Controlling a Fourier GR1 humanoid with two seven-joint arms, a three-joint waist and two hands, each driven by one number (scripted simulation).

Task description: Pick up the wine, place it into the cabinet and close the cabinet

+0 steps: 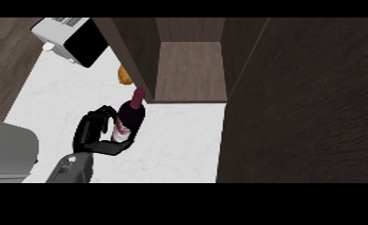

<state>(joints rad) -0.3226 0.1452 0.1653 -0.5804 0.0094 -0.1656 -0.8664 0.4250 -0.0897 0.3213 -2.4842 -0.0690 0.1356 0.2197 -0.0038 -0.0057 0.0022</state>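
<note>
Wine bottle (131, 114): dark glass, red capsule at the neck, pale label near the base. It is tilted, neck pointed up toward the cabinet's lower front edge. It is gripped by the left hand (93, 132). Cabinet (191, 68): dark brown wood, seen open, interior shelf visible, door (295, 102) swung out at right.
</note>
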